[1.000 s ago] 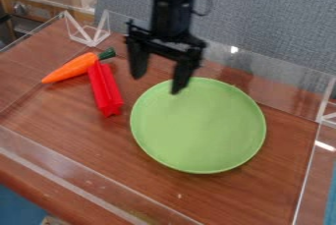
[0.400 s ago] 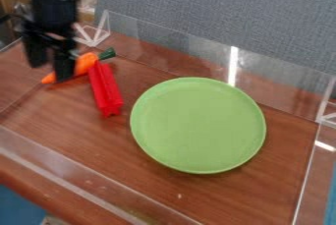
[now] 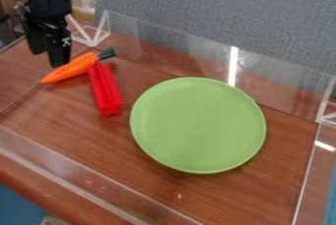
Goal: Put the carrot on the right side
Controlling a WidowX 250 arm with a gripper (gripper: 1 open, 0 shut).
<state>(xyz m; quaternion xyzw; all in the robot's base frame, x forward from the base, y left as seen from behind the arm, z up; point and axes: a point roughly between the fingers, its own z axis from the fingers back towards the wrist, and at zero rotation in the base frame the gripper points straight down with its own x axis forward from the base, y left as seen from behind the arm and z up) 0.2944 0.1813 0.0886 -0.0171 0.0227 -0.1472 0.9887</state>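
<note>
I can read no brand, label or writing anywhere in my one view. Starting at the upper left of the frame, I have one gripper (image 3: 47, 44), black, pointing down over the table (image 3: 53, 111), its fingers spread apart and grasping nothing; the arm above it is cut off by the top edge. Just below and right of the fingertips lies the one carrot (image 3: 74, 68), orange with a dark green stem end pointing toward the upper right, flat on the wood at the left of the frame; I cannot tell for sure whether a fingertip touches its upper edge, but the jaws are not around it. Touching or just beside the carrot's stem end is one red stick (image 3: 104, 88), ribbed, lying lengthwise and running down toward the lower middle. Right of that, apart from the stick, is one round green plate (image 3: 198, 126), with nothing on it, filling the centre and right of the frame. A clear wall (image 3: 262, 67) rings the table; its edges are hard to make out except for glints, and the far right corner is cut off by the frame. Behind it stands a grey panel (image 3: 223, 8), and at the upper left some cardboard is partly hidden behind the gripper.
</note>
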